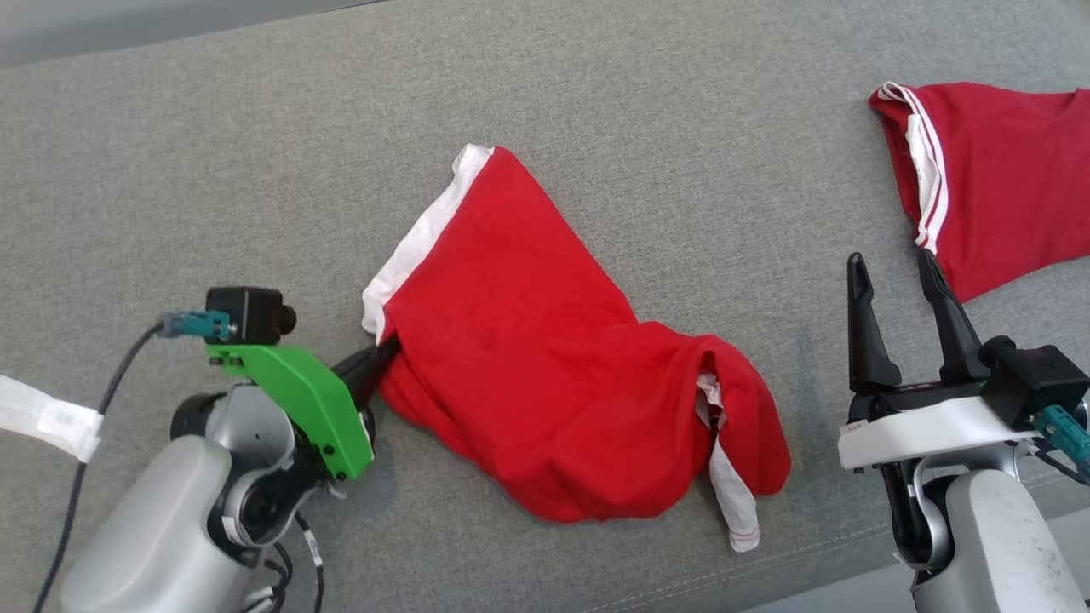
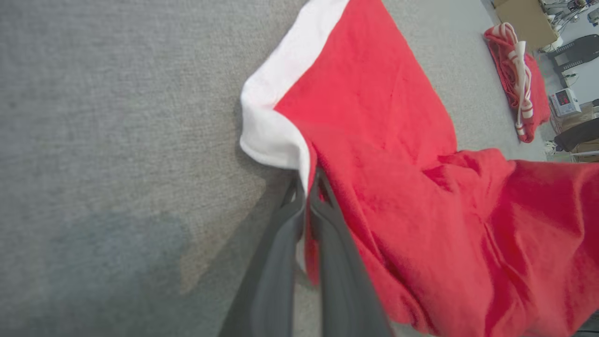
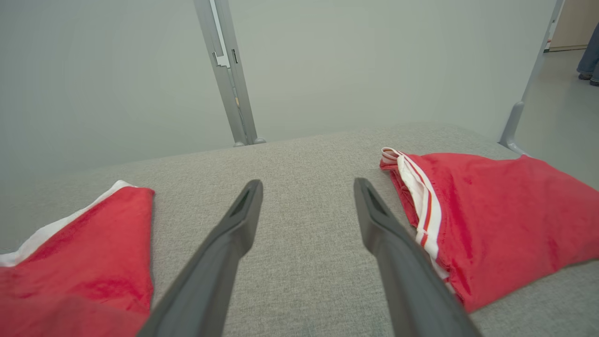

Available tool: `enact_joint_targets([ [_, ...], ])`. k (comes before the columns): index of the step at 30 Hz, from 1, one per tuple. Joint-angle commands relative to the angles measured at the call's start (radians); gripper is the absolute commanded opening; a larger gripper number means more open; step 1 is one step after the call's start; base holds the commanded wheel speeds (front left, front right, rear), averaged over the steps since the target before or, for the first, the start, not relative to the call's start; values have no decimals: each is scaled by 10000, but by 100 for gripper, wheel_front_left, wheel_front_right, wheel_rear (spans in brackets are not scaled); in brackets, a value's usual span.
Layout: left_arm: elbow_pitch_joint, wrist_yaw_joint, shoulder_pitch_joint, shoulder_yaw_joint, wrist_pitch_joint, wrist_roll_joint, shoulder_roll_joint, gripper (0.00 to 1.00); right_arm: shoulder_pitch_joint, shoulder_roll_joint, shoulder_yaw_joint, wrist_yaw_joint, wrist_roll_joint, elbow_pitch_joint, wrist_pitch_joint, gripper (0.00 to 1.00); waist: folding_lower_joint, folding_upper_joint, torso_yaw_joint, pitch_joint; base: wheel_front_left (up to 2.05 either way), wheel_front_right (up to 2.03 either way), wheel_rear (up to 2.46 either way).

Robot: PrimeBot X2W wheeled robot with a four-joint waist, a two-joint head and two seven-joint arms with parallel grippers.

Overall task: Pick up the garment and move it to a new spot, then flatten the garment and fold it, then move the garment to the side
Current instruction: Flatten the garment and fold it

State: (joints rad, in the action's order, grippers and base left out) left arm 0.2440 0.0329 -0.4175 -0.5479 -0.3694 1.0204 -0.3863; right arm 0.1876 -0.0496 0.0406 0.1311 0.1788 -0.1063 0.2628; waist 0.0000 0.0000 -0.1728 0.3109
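Gripping one red garment point(image 1: 528, 340), left pincer point(image 1: 388, 348); second red garment point(image 1: 996, 170) apart.

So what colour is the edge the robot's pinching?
White band on the red garment, clearest in left wrist view.

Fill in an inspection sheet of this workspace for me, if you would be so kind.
Surface: grey fabric surface, flat.
Job's things: red garment with a white band, crumpled, lying mid-surface.
Clutter: second red garment with white stripes, at the far right, apart from the first.
Hands: left hand shut on the red garment's edge beside the white band; right hand open, holding nothing, between the two garments.
Cables: dark cable running to the left wrist camera; teal plug at the right wrist.
Surroundings: pale wall panel with a metal post; a person's feet on the floor beyond.
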Motion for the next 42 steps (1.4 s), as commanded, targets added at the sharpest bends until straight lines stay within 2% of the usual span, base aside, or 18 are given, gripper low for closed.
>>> enact_joint_targets([
  [1,-189,-94,-335,119,4,-140,-190,0,68,-21,-27,-7,68,-19,26,100,0,0,-3,11,0,0,0],
  [7,-889,-472,-1571,217,-495,-799,-862,0,182,-21,-136,-7,293,-93,26,100,0,0,-76,8,0,0,0],
  [14,-1254,-807,-3667,118,-2216,-1497,-1798,0,554,-27,-544,-7,612,-112,26,100,0,0,-631,208,0,0,0],
  [19,-1690,-880,-5068,133,-2985,-1868,-2049,0,748,-22,-541,-7,949,-94,26,100,0,0,-1051,453,0,0,0],
  [24,-2474,-777,-5757,-8,-3214,-1930,-1795,0,735,-22,-425,-7,1219,-116,26,100,0,0,-1320,563,0,0,0],
  [30,-3769,-677,-5569,-587,-3325,-1884,-1295,0,653,-21,-310,-7,1340,-136,26,100,0,0,-1372,605,0,0,0],
  [37,-5504,-683,-4042,-2038,-3033,-2275,-683,0,661,-22,-164,-7,1323,-93,26,100,0,0,-1256,552,0,0,0],
  [40,-5831,-742,-3378,-2550,-2878,-2493,-633,0,592,-21,-113,-7,1291,-85,26,100,0,0,-1172,541,0,0,0],
  [42,-5778,-882,-2408,-3232,-2437,-2968,-678,0,505,-22,-35,-7,1248,-87,26,100,0,0,-1016,530,0,0,0],
])
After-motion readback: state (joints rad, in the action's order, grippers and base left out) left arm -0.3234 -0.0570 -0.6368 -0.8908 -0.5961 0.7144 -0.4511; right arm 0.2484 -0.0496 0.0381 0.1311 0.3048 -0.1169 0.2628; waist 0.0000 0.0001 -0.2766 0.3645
